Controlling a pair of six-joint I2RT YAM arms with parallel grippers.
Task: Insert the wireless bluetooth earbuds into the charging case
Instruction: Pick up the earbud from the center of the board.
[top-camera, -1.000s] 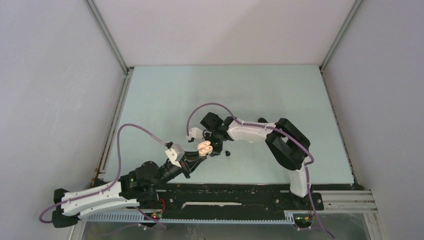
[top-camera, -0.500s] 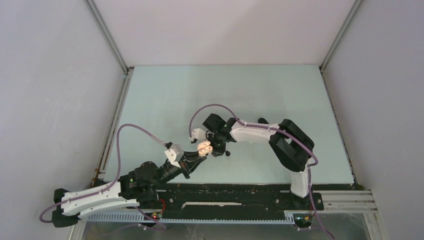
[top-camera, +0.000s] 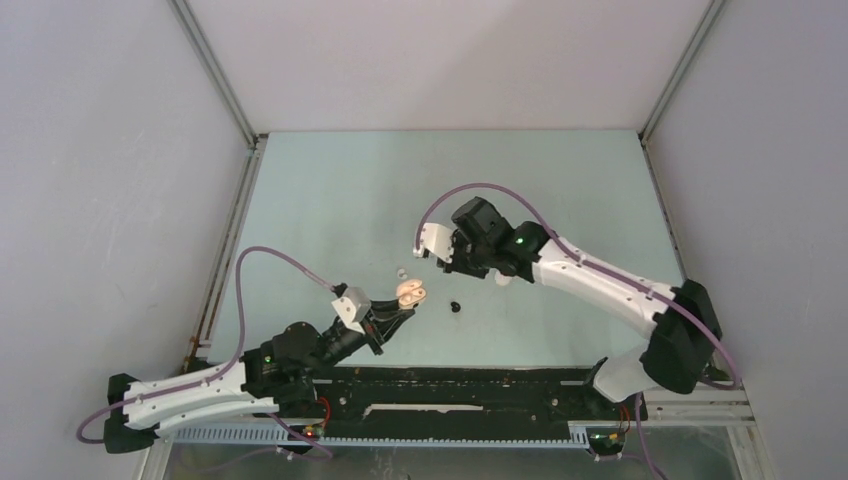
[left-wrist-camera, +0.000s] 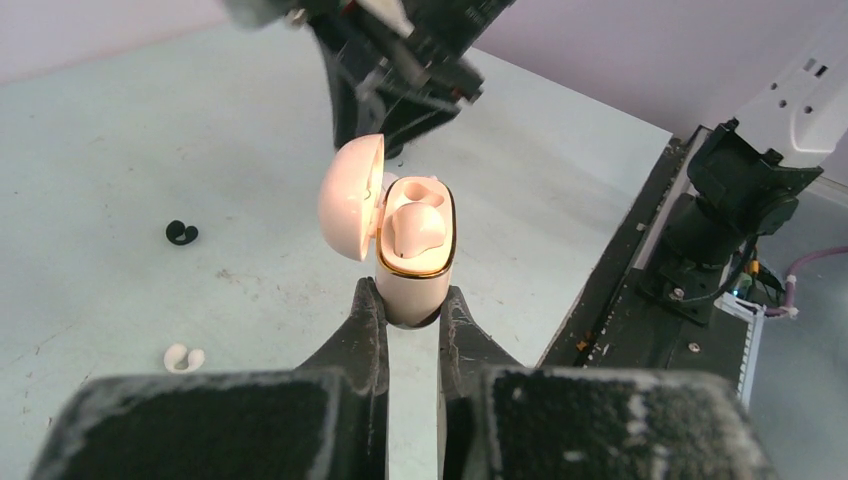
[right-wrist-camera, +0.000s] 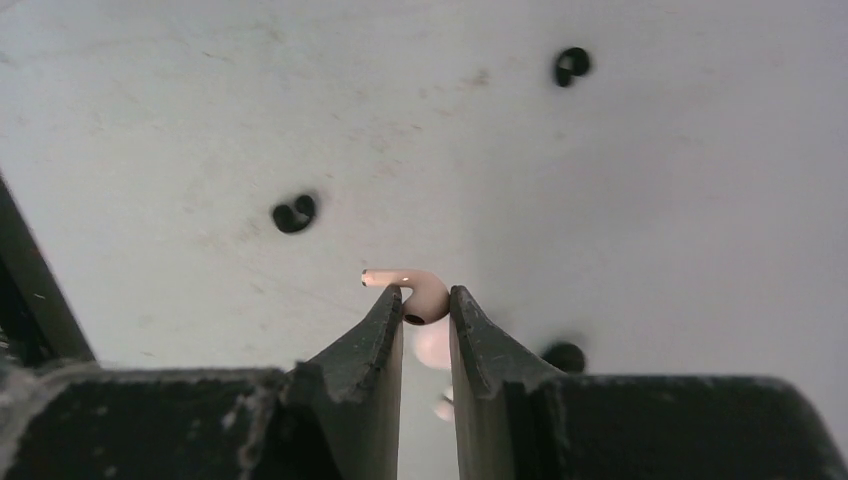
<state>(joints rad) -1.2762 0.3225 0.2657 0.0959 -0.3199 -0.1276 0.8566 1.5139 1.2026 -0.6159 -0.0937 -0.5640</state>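
While left claw clamps the case, right claw pinches earbud, stem sideways.

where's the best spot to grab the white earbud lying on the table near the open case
Pinch the white earbud across its rounded body, coming straight down from above. It lies flat on the table with bare surface all round, so claw fingers can drop on either side of it. The thinner curled end looks too slight to hold securely.
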